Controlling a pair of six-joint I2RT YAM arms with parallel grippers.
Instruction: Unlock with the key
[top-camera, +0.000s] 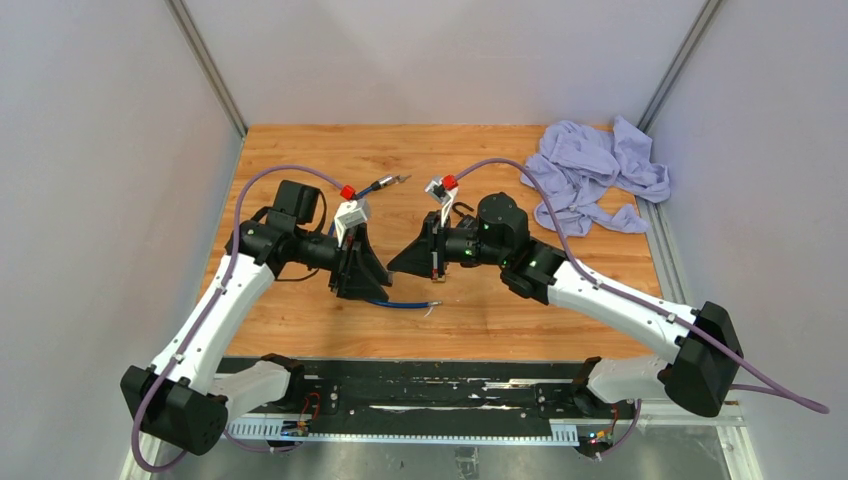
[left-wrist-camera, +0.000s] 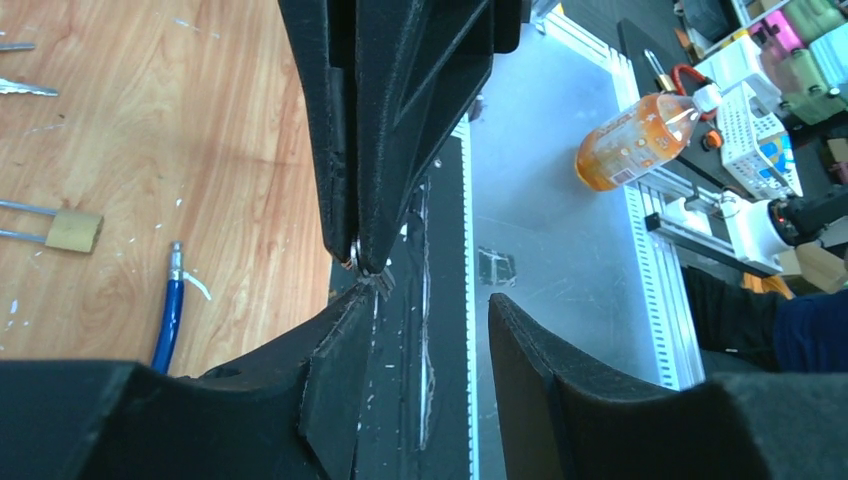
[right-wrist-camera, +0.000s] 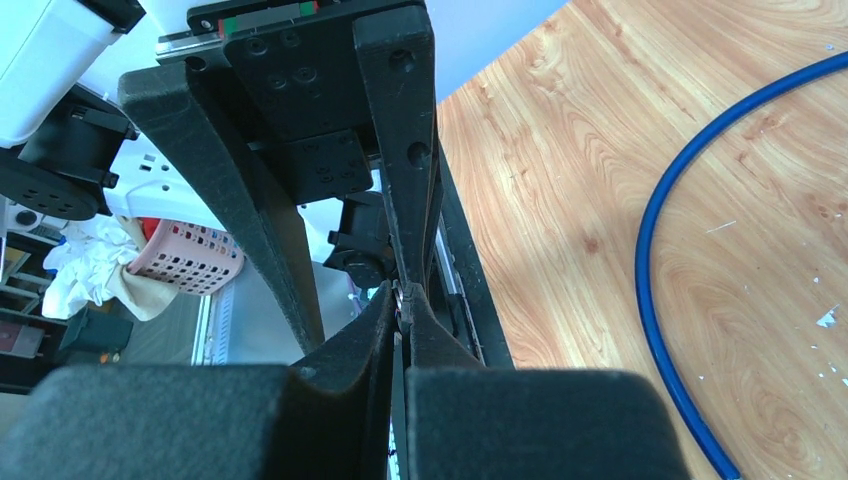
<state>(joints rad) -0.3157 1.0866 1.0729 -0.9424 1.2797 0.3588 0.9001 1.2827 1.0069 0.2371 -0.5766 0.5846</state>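
The two arms meet over the middle of the bench (top-camera: 500, 310), claws tip to tip. The right claw (right-wrist-camera: 402, 300) is clenched, pinching a small metal piece at its tips. This is apparently the key (left-wrist-camera: 353, 262), though little of it shows. The left claw (left-wrist-camera: 435, 297) is released, fingers spread, with the right claw's tips just above one of them. A brass padlock (left-wrist-camera: 75, 230) lies on the wood near the end of a blue cable (top-camera: 400, 303), which curves toward the near edge. A crumpled lilac cloth (top-camera: 590, 175) sits at the far right corner.

Padlock (left-wrist-camera: 75, 230) beside cable (left-wrist-camera: 168, 315), cloth (top-camera: 592, 172) — far right
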